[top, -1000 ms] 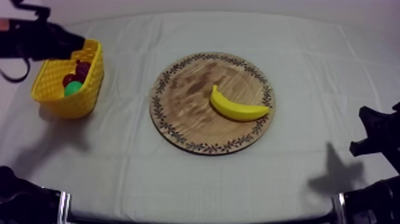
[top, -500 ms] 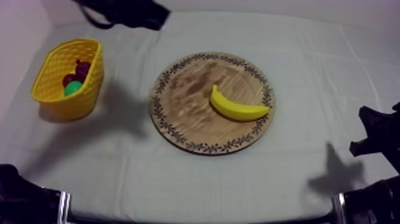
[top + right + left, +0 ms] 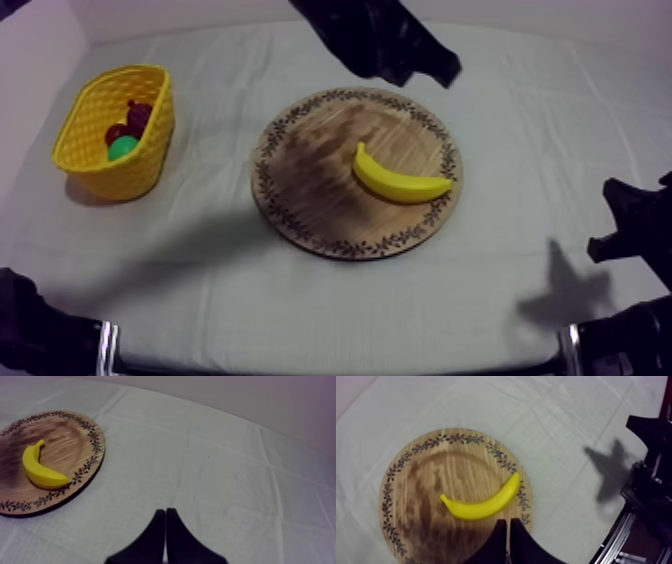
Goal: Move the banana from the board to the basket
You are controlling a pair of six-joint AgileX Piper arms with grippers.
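The yellow banana (image 3: pixel 400 182) lies on the right half of the round wooden board (image 3: pixel 310 200), which sits mid-table. High over the board's far rim hangs my left gripper (image 3: pixel 446 73). In the left wrist view its fingers lie together as a narrow wedge (image 3: pixel 506 522), shut on nothing, just short of the banana (image 3: pixel 481 505). My right gripper (image 3: pixel 628 228) rests low at the right side of the table. In the right wrist view it (image 3: pixel 165 512) is also shut and empty, with the banana (image 3: pixel 39 471) well away on the board (image 3: pixel 75 436).
The yellow basket (image 3: pixel 88 170) stands at the far left, holding dark red fruit (image 3: pixel 130 118) and a green piece (image 3: pixel 123 148). Bare cloth lies between basket and board. In the left wrist view the right arm (image 3: pixel 651 436) stands to the right of the board.
My left arm has swung from over the basket rightward along the back of the table and now hangs above the board's far rim. Banana, basket and right arm have not moved.
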